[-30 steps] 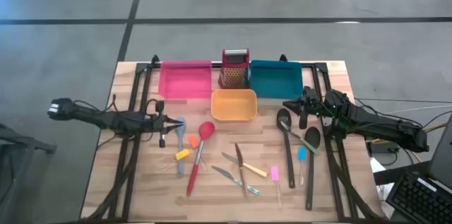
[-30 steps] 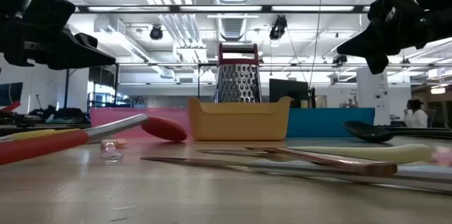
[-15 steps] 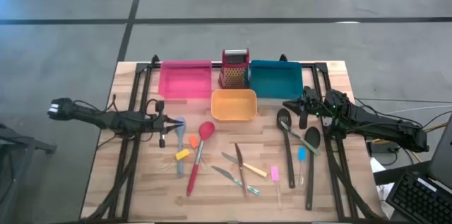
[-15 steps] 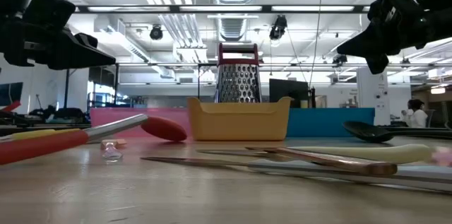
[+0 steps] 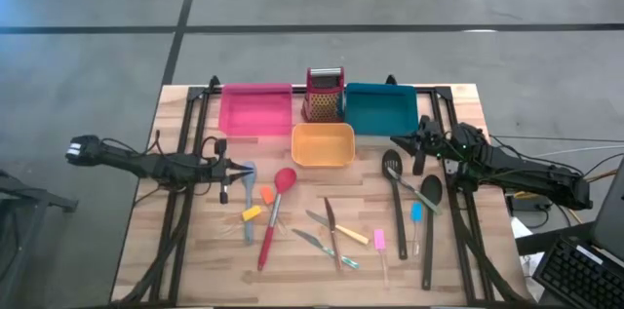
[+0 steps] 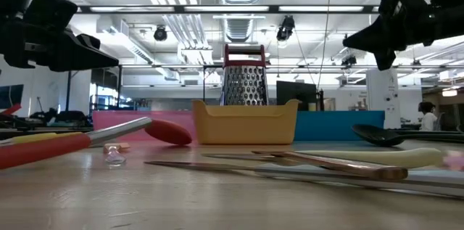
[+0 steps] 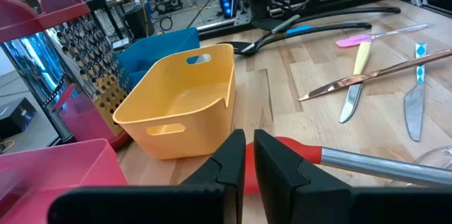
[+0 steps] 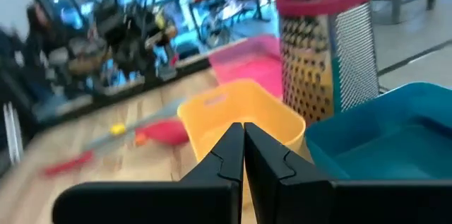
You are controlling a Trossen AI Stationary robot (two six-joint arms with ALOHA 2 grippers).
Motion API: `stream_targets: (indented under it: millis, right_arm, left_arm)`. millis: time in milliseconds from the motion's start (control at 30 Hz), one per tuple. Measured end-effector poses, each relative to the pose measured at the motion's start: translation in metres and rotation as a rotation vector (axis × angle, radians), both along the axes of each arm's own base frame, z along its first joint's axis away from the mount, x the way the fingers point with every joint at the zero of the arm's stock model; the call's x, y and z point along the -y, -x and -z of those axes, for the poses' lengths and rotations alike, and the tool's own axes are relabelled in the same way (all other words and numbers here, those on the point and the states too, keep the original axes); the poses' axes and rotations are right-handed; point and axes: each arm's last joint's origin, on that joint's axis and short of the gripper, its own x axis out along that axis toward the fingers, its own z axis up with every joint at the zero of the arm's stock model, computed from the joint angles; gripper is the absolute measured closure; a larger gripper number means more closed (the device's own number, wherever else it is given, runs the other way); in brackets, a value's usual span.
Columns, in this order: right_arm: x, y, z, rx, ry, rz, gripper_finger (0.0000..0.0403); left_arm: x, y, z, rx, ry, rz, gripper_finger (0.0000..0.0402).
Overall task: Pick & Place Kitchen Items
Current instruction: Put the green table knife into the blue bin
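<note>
Above the blue-grey spoon's head and bare tabletop respectively, left tool (image 5: 226, 168) and right tool (image 5: 417, 145) hover pinched together.

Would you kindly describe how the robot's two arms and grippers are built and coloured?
Both arms are slim, black and jointed. The left gripper and right gripper each end in two flat, dark, wedge-shaped fingers. Black cables trail behind the right arm.

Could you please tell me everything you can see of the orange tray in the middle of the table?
The orange tray is a small rectangular tub of what looks like smooth plastic, with rounded corners, flared walls and a handle slot at each end. It stands upright and empty on the wooden table, just in front of the red box grater. No gripper touches it.
</note>
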Motion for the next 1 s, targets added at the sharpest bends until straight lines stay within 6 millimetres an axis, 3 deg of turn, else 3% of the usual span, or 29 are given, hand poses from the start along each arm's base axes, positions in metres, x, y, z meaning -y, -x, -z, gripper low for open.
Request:
stream_targets:
  millis: [133,367,467,600,700,800,900,1000]
  right_arm:
    - [0.002,-0.002,-0.015,0.185,-0.055,0.026,0.0394]
    - [-0.001,0.002,-0.06,0.655,0.087,-0.029,0.0394]
    - [-0.006,0.001,-0.075,0.755,0.148,-0.198,0.0394]
    - [-0.019,-0.008,-0.111,0.786,0.363,-0.578,0.0394]
    - [-0.031,-0.028,-0.136,0.771,0.449,-0.786,0.0394]
    - [-0.041,-0.06,-0.151,0.682,0.527,-0.82,0.0394]
    - [-0.047,-0.096,-0.16,0.428,0.49,-0.75,0.0394]
    - [-0.047,-0.125,-0.16,0.01,0.374,-0.583,0.0394]
  left_arm:
    - [0.0,0.0,0.0,0.0,0.0,0.0,0.0367]
    - [0.0,0.0,0.0,0.0,0.0,-0.001,0.0367]
    - [0.0,0.0,0.0,0.0,0.0,-0.001,0.0367]
    - [0.0,0.0,0.0,0.0,0.0,-0.001,0.0367]
    - [0.0,0.0,0.0,0.001,0.0,-0.001,0.0367]
    - [0.0,0.0,0.0,0.0,0.0,-0.001,0.0367]
    - [0.0,0.0,0.0,0.0,0.0,-0.001,0.0367]
    - [0.0,0.0,0.0,0.0,0.0,-0.001,0.0367]
